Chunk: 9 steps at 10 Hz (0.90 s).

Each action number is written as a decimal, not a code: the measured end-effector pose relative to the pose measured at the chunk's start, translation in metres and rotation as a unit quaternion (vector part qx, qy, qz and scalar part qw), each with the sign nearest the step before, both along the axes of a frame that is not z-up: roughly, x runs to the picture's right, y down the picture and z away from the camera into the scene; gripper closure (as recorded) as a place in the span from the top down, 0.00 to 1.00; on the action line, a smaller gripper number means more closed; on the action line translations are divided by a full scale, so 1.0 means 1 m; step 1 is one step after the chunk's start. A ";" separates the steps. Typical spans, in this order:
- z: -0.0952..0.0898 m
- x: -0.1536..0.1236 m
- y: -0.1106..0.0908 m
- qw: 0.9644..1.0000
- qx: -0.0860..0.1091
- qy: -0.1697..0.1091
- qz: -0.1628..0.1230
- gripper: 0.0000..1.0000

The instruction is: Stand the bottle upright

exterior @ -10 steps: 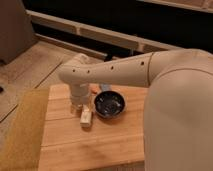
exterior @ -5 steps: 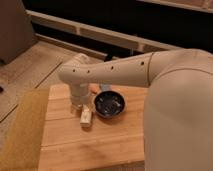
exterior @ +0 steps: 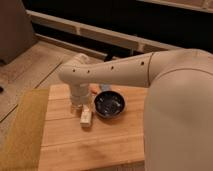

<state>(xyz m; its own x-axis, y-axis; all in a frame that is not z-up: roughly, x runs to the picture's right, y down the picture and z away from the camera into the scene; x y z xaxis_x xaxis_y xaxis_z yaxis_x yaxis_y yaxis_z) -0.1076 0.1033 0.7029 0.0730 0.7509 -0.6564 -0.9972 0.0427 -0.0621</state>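
Reaching down just left of the bowl [exterior: 110, 104], the gripper [exterior: 78, 106] hangs off the white arm [exterior: 115, 72], well above the wooden table [exterior: 95, 147]. Jaws spread wide, nothing gripped between them as far as shows. Bottle [exterior: 86, 118], cream-white, lies on the table front-left of the bowl, just beside its rim; touching the gripper or not, cannot tell. Any label on the bottle: cannot tell. Bowl is dark, round, shiny inside. Yellowish mat [exterior: 22, 132] well left of the bowl, along the table edge
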 end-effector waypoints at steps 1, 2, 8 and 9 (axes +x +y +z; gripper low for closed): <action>0.000 0.000 0.000 1.000 0.000 0.000 0.000 0.65; 0.000 0.000 0.000 1.000 0.000 0.000 0.000 0.62; 0.000 0.000 0.000 1.000 0.000 0.000 0.000 0.59; 0.000 0.000 0.000 1.000 0.000 0.000 0.000 0.59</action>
<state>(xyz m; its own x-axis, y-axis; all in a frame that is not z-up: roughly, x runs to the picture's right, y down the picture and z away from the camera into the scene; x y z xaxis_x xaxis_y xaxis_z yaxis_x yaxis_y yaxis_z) -0.1077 0.1032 0.7029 0.0731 0.7510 -0.6563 -0.9971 0.0428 -0.0622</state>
